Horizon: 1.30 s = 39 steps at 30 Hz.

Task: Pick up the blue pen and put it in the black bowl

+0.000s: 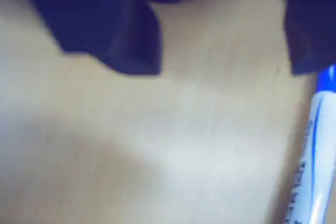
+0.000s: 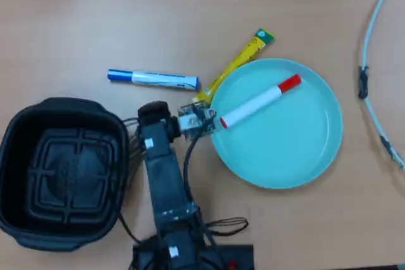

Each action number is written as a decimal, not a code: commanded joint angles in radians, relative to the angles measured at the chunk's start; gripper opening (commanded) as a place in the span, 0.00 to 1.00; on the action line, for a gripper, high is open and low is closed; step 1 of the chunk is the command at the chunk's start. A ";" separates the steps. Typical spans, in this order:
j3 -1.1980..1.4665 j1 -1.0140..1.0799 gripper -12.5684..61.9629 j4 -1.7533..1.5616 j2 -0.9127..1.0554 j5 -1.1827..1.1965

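Observation:
The blue pen (image 2: 152, 79) lies flat on the wooden table, its blue cap pointing left in the overhead view. In the wrist view the blue pen (image 1: 317, 145) runs along the right edge, just outside the right jaw. My gripper (image 1: 223, 69) is open and empty, close above the bare table, with the jaws standing partway apart. In the overhead view my arm (image 2: 163, 169) reaches up from the bottom edge and its head ends just below the pen. The black bowl (image 2: 38, 124) stands empty to the left of the arm.
A round teal plate (image 2: 285, 150) lies right of the arm with a red-capped white marker (image 2: 259, 101) on it. A yellow sachet stick (image 2: 239, 62) lies at the plate's upper left rim. A white cable (image 2: 372, 49) curves along the right edge.

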 commanded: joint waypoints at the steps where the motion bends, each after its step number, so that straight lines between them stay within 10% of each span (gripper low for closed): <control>1: -0.120 0.000 0.48 0.028 -0.037 0.011; 39: -0.939 -0.021 0.48 0.291 -0.715 0.235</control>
